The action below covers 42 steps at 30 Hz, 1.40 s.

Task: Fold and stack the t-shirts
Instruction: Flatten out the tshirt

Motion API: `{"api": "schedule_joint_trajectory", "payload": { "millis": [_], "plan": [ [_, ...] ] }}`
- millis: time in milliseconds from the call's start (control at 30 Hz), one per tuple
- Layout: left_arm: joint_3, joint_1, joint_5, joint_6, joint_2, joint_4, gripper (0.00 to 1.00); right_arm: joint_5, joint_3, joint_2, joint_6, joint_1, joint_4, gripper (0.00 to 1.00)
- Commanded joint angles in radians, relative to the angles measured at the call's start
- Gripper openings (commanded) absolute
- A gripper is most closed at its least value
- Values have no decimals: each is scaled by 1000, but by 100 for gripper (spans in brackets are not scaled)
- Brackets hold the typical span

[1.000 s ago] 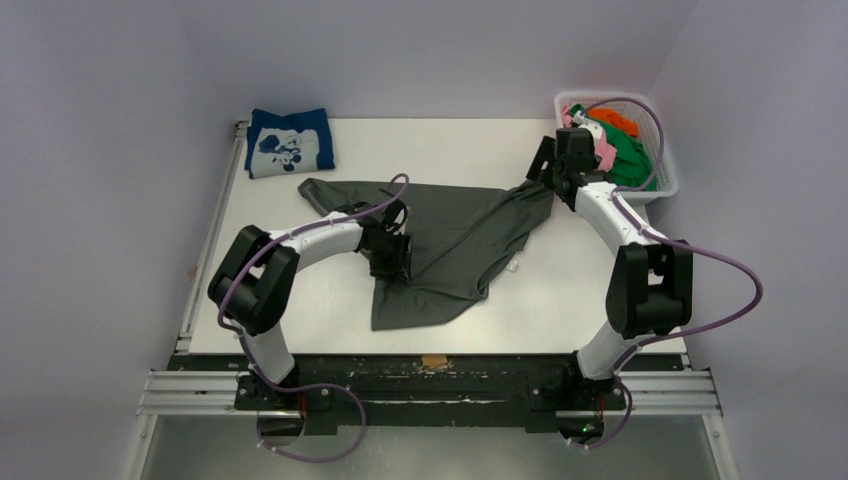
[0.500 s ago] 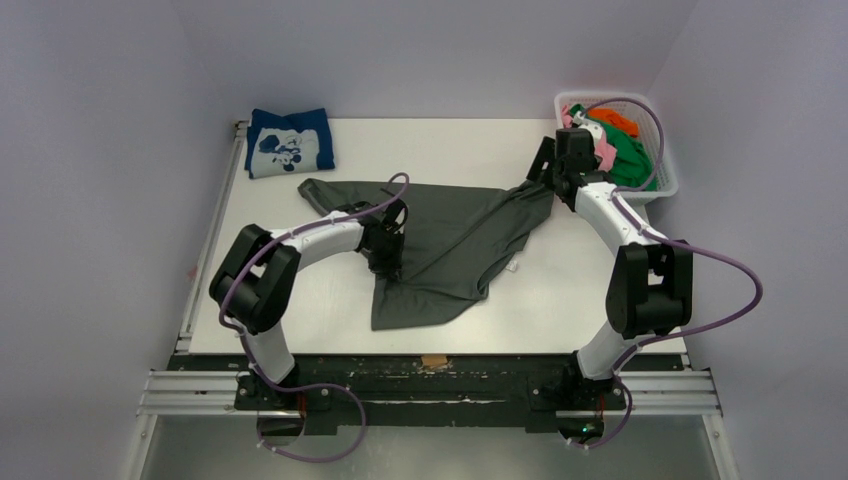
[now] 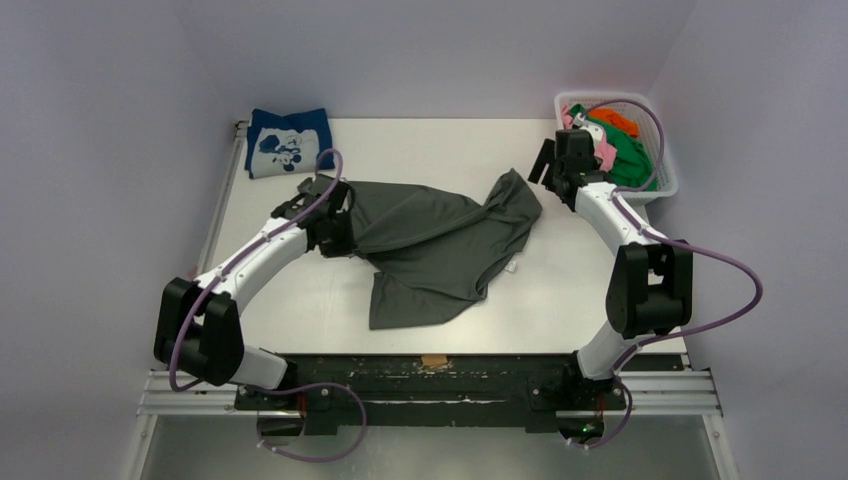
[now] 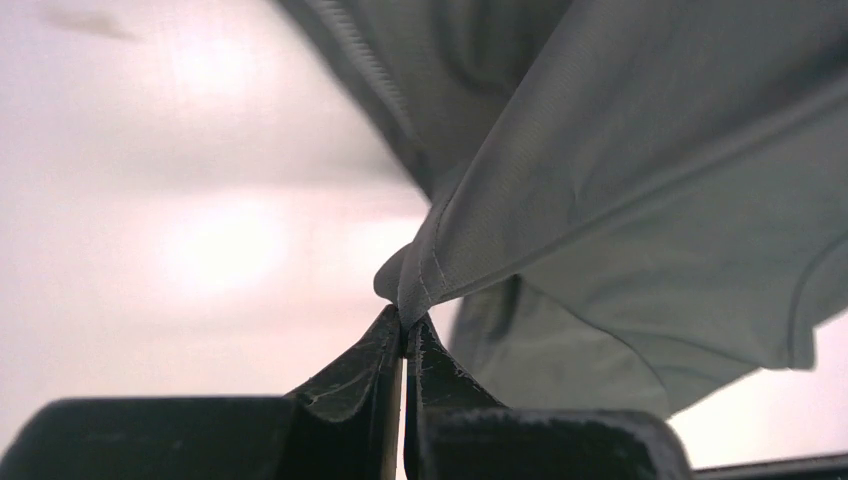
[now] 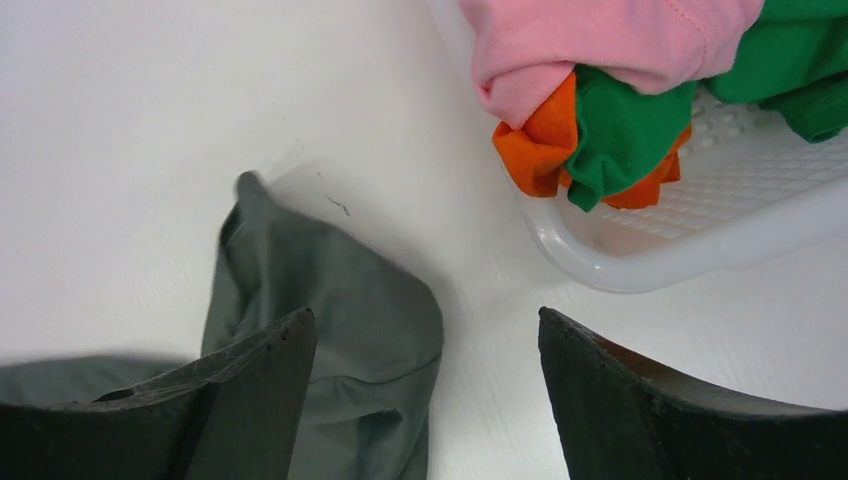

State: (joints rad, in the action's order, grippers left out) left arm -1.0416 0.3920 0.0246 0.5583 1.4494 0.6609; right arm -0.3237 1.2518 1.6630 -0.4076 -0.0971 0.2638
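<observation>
We flatten dark grey t-shirt (image 3: pixel 430 240), crumpled mid-frame on table (image 3: pixel 420 140). Left claw (image 4: pixel 403 328) pinches its left edge; right claw (image 5: pixel 425 314) gapes, empty, over its right end. Navy t-shirt (image 3: pixel 290 142) folded, upper left. Next, we judge: right claw takes opposite edge, both pull cloth flat.

This is a robotics lab cell. A bare white worktop (image 3: pixel 440 140) sits boxed in by plain pale walls (image 3: pixel 100 150) to its left, to its right and on its far side. Along the worktop's near edge runs an aluminium rail frame (image 3: pixel 190 392). A left arm (image 3: pixel 255 262) and a right arm (image 3: pixel 612 212), both white and black, are bolted there, with purple cables (image 3: pixel 740 290) looping off them. A dark grey t-shirt (image 3: pixel 440 240) on the worktop and a white mesh basket (image 3: pixel 668 186) at its far right corner lie there like test pieces.
</observation>
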Motion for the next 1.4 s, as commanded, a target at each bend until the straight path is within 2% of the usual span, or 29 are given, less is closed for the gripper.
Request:
{"api": "schedule_joint_trajectory", "payload": {
  "millis": [0,100,267,400,600,767,867,1067,1167,1200,1300,1367],
  "plan": [
    [38,-68,140,8,-87,81,0,32,10,10,0,1,-13,78],
    [49,-86,184,-1,-110,103,0,95,13,24,18,1,-20,76],
    [61,-97,192,8,-99,99,0,313,29,67,108,-20,-69,70],
    [59,-99,185,8,-83,90,0,299,124,142,266,-100,-24,68],
    [58,-101,191,4,-76,76,0,122,326,326,596,-254,33,65],
    [60,-102,200,4,-75,67,0,215,438,431,706,-257,55,64],
    [56,-102,204,10,-73,63,0,297,497,485,789,-256,124,63],
    [55,-105,207,7,-81,62,0,289,591,593,853,-254,216,60],
    [47,-107,208,3,-78,68,0,306,591,612,856,-250,208,57],
    [45,-107,211,2,-77,69,0,317,592,615,850,-246,207,54],
    [42,-107,218,4,-84,69,0,368,587,602,814,-235,200,19],
    [35,-107,229,7,-98,60,0,381,558,562,780,-230,153,6]
  ]
}}
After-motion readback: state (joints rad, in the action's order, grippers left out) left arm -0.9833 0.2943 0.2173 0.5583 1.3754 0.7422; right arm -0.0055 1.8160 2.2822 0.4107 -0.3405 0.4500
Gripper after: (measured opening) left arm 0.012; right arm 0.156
